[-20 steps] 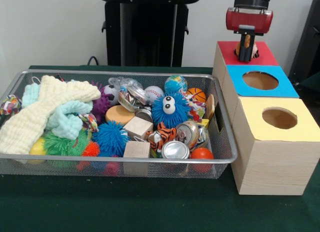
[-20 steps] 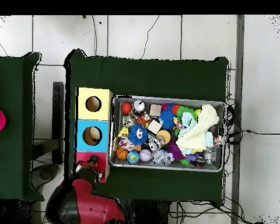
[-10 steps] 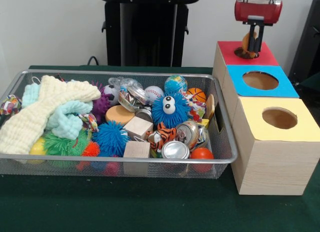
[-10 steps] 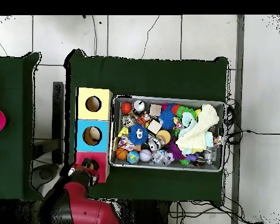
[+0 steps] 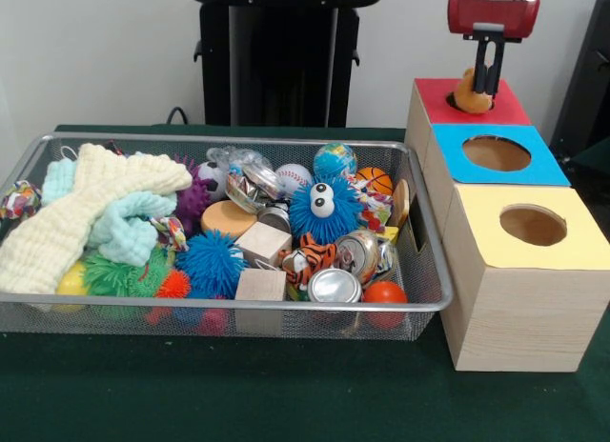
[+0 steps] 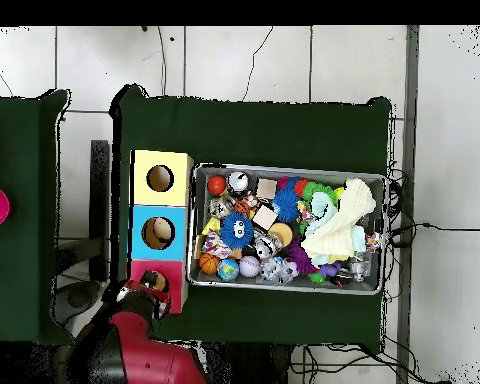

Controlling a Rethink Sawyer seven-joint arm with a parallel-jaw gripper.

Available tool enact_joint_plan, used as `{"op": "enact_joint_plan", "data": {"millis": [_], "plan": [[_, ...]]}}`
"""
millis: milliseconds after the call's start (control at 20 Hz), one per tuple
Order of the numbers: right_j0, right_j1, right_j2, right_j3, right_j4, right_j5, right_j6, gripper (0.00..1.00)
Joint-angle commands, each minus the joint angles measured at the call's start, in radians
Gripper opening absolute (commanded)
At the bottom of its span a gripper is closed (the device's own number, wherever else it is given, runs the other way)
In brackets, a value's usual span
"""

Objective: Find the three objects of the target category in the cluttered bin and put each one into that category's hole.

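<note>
One tan-orange soft animal toy point(image 5: 468, 91) sits in the round dark hole point(image 5: 470, 101) of the red-topped pale wooden box point(image 5: 503, 107); your gripper point(image 5: 487, 73) is right by it, and you cannot tell whether it grips. Beside that box, the orange black-striped tiger toy point(image 5: 307, 256) lies in the silver wire-mesh bin point(image 5: 431, 299).

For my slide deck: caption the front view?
Gripper and tan-orange toy at red box's hole, grip unclear; tiger toy remains in bin.
</note>
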Motion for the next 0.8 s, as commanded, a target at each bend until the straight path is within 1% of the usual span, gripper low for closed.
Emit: {"op": "enact_joint_plan", "data": {"millis": [50, 250, 450, 700, 800], "plan": [[-0.064, 0.029, 0.064, 0.0, 0.009, 0.051, 0.222, 0.0], [-0.069, 0.052, 0.071, -0.002, 0.001, 0.021, 0.225, 0.0], [-0.087, 0.052, 0.08, -0.003, -0.011, 0.02, 0.219, 0.0], [-0.091, 0.03, 0.074, -0.004, -0.005, 0.055, 0.205, 0.0], [-0.076, 0.017, 0.063, -0.006, 0.008, 0.079, 0.201, 0.0]]}}
